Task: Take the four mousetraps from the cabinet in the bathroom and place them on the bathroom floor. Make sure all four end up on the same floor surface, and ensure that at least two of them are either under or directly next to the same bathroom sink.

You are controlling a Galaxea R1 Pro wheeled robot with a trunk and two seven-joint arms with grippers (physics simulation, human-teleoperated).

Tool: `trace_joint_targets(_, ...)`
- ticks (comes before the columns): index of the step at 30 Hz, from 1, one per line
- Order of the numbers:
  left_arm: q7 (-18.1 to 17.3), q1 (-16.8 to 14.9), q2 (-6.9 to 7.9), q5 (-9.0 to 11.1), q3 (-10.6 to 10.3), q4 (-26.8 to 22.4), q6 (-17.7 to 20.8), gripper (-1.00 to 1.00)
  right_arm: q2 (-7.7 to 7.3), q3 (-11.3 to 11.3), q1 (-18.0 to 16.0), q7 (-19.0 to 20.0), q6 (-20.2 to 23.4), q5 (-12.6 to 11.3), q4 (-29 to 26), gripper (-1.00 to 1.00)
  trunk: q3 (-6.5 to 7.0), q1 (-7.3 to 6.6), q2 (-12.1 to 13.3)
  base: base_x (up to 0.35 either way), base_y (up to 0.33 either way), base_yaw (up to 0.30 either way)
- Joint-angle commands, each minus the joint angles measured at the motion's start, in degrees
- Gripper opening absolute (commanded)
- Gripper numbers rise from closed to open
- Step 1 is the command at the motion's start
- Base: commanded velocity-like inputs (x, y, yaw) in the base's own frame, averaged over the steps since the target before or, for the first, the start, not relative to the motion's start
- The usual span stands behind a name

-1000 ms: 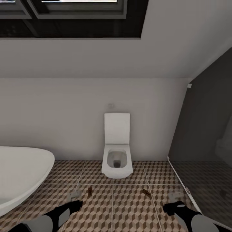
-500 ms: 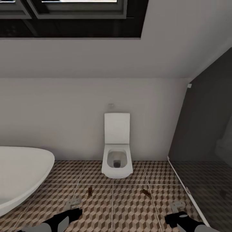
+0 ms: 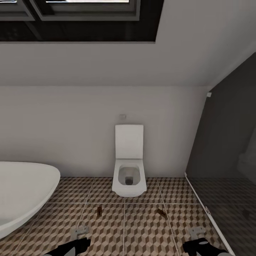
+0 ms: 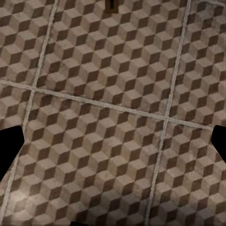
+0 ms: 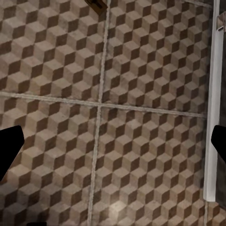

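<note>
- Two mousetraps lie on the bathroom floor (image 3: 149,231): one (image 3: 99,211) just ahead of your left gripper (image 3: 81,233), the other (image 3: 161,212) ahead and inward of your right gripper (image 3: 197,233).
- Both grippers are spread apart, empty.
- No sink here (toilet (image 3: 129,170) and bathtub (image 3: 21,192) instead), so leaving the traps risks failing the sink condition.
- Rolling forward could run over them.

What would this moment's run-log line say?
mousetraps: two on bathroom floor, left one, right one | left gripper: open, empty | right gripper: open, empty
</note>
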Motion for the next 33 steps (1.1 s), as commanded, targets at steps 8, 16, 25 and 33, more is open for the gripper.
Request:
trace_joint_targets(8,0.14,0.41,-0.61,0.47,-0.49,-0.03,0.06,1.00,0.01,-0.42,0.56,-0.25,0.07,0.60,0.20,1.00,-0.06,0.00,-0.04,0.000,0.000,0.000)
trace_joint_targets(16,0.14,0.72,-1.62,0.48,-0.48,-0.03,0.05,1.00,0.02,-0.42,3.10,-0.22,-0.08,0.62,0.20,1.00,-0.06,0.00,-0.04,0.000,0.000,0.000)
trace_joint_targets(25,0.14,1.72,-2.08,0.48,-0.48,-0.03,0.00,1.00,0.05,-0.50,5.90,-0.14,-0.51,0.65,0.21,1.00,-0.06,0.00,-0.04,0.000,0.000,0.000)
trace_joint_targets(33,0.14,2.68,-2.02,0.49,-0.48,-0.03,-0.13,1.00,0.42,-0.51,7.05,0.67,-0.64,0.63,0.21,1.00,-0.06,0.00,-0.04,0.000,0.000,0.000)
